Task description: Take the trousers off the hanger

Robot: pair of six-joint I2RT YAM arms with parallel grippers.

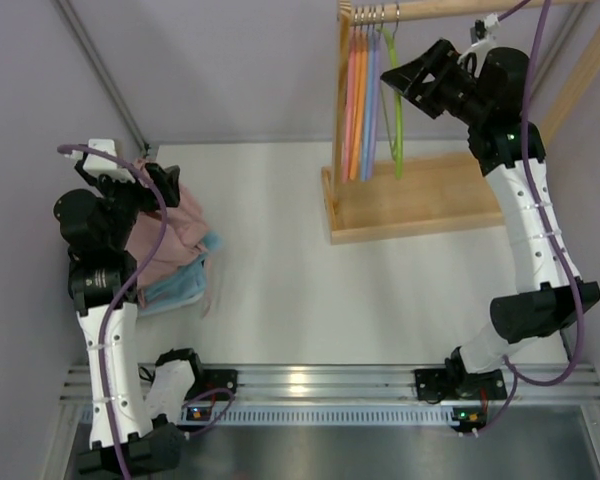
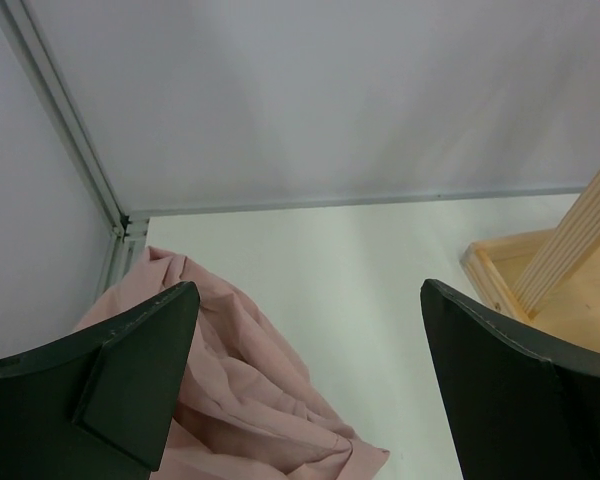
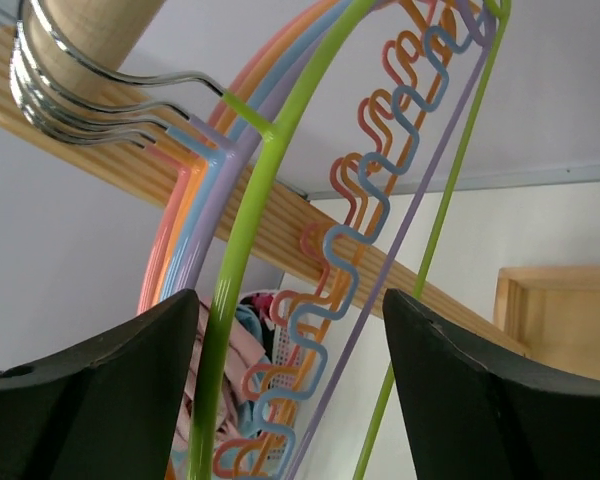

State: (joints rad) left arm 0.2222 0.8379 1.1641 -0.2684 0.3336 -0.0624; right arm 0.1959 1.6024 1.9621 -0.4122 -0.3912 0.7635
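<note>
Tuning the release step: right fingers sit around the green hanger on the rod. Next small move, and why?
Probably back the right gripper straight out. Its fingers stand open around the green hanger, which hangs bare on the rod; pink cloth already lies on the table.

No readable text, label or number; perhaps something too blurred on the aluminium rail (image 1: 320, 382).
</note>
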